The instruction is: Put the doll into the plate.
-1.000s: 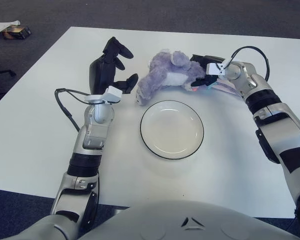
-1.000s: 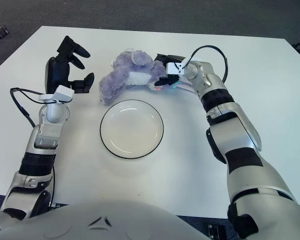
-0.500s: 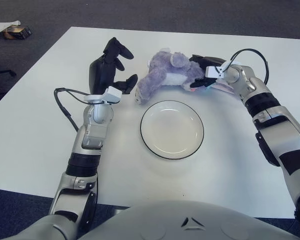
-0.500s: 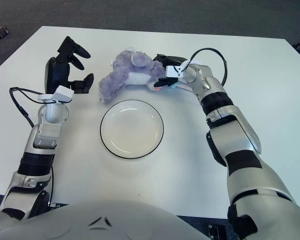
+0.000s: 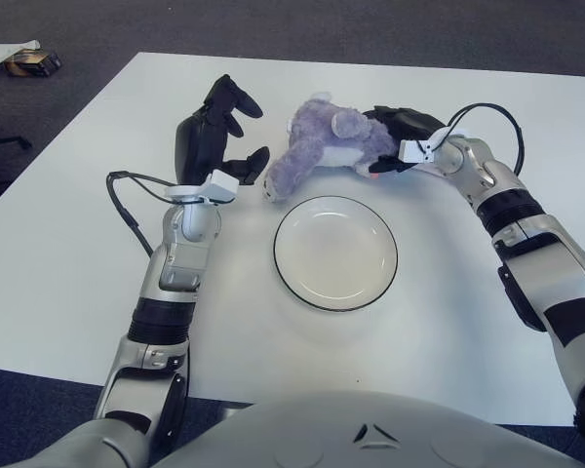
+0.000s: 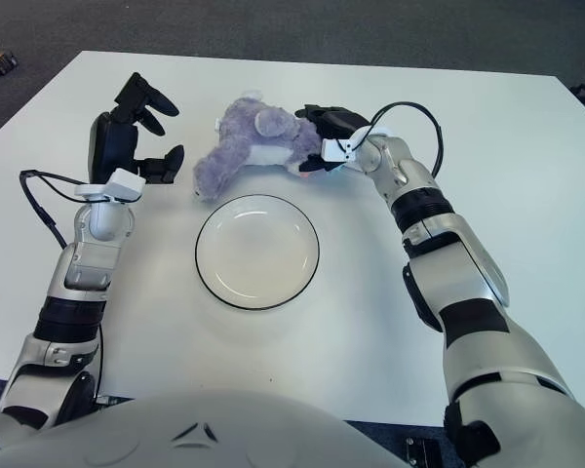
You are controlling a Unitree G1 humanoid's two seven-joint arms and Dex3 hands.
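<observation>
- Right hand (image 5: pixel 395 132) clamped on the purple doll (image 5: pixel 322 146), just beyond the plate (image 5: pixel 335 253) (empty).
- Left hand (image 5: pixel 214 136) left of the doll, fingers spread.

The fuzzy lilac plush cloth doll (image 5: pixel 324 148) looks soft and matt. The round white plate with a dark rim (image 5: pixel 335 252) appears smooth, slightly glossy. The white tabletop (image 5: pixel 68 263) is smooth matt. Both silver arms look like satin metal, with matt black hands.

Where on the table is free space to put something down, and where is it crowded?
Free: the table left of the left hand, and right of the plate. The plate is bare too. Crowded: the far middle, where the right hand meets the doll.
</observation>
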